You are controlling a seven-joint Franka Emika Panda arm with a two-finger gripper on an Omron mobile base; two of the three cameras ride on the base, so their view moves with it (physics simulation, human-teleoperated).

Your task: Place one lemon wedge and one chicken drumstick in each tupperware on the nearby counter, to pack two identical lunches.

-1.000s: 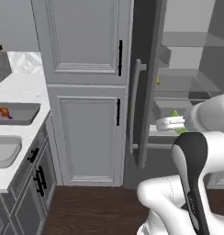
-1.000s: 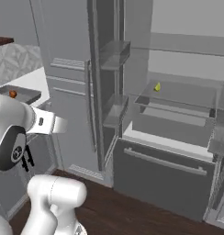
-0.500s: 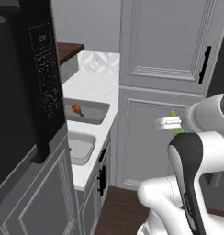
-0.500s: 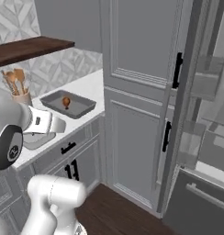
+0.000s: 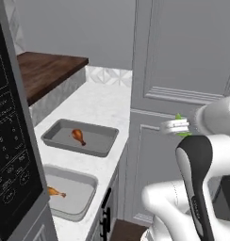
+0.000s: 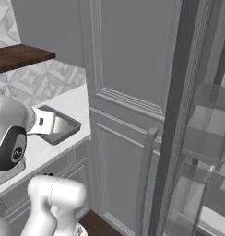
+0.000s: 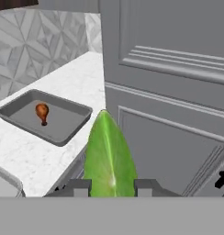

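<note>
Gripper (image 7: pixel 108 187) closed on a green lemon wedge (image 7: pixel 109 153), the two dark finger tips pressing its lower sides, the pointed end rising up past them in the hand view. From the left base view the same wedge (image 5: pixel 181 125) shows as a small green bit at the end of the white arm, held in the air in front of the tall grey panelled cabinet (image 5: pixel 183 70), to the right of the counter and above floor level. White marbled counter (image 5: pixel 100 106) runs along the left, away toward the patterned wall. Two grey trays sit on it: far tray (image 5: pixel 80 137) holds one chicken drumstick (image 5: pixel 78 136) near its middle; near tray (image 5: pixel 69 190) holds a second drumstick (image 5: pixel 55 191) toward its left side. Hand view looks at the far tray (image 7: pixel 45 115) and its drumstick (image 7: pixel 42 112), left of the wedge and beyond it. Dark wooden top (image 5: pixel 44 70) lies far left, behind the counter. Black microwave front (image 5: pixel 13 150) fills the near left edge.
</note>
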